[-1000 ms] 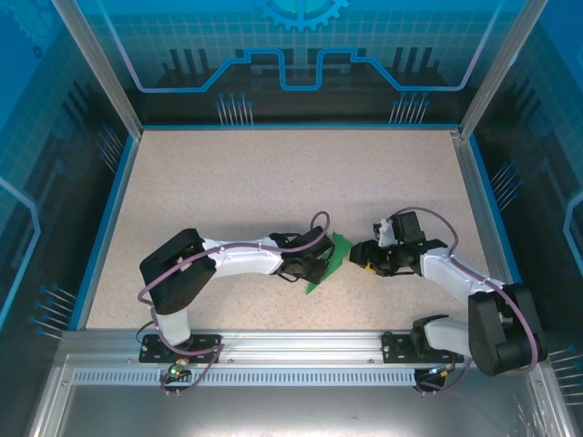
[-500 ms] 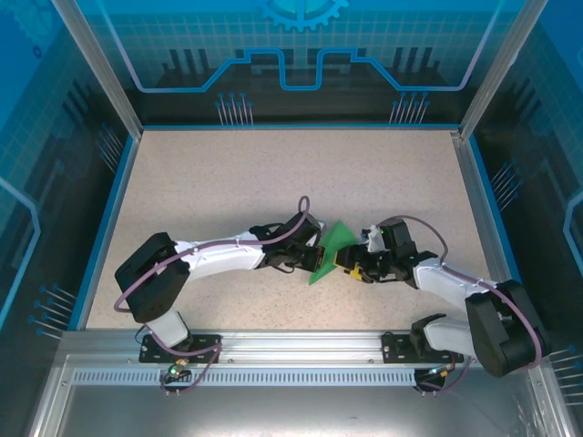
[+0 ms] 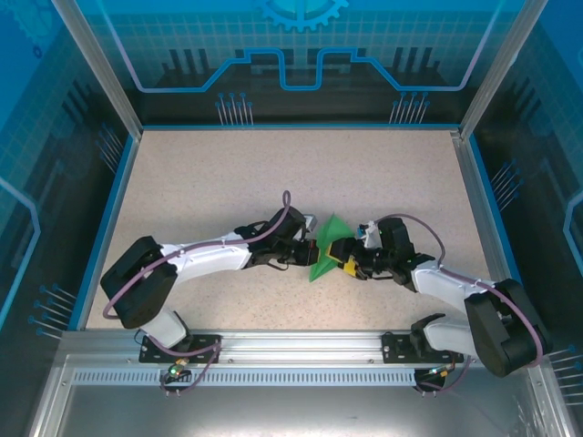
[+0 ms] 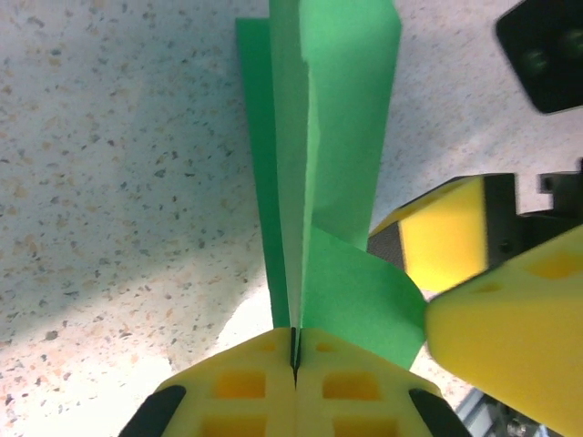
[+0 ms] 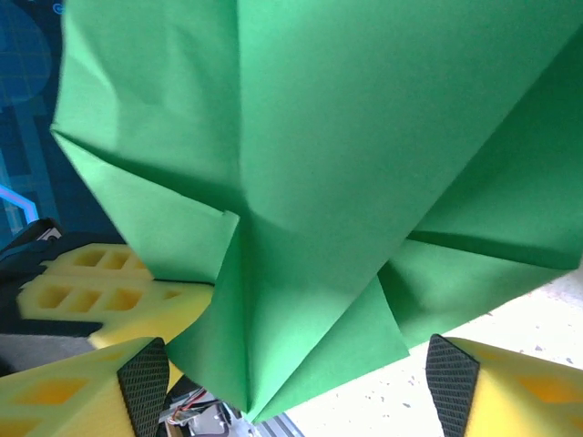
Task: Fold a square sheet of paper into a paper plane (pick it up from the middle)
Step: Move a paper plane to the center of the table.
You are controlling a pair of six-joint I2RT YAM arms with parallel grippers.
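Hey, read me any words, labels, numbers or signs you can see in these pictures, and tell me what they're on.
No words or numbers can be read anywhere.
Sign: a blue gear outline, on the back wall.
The green paper is plain.

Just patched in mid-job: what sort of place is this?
Probably a lab or demo robot cell: speckled tabletop, walled by translucent blue printed panels on an aluminium frame, arms bolted to a slotted rail.

The left gripper [image 4: 294, 353] is extended inward and clamped on the paper [image 4: 351, 137]; the right gripper [image 5: 298, 378], facing it, is spread wide.
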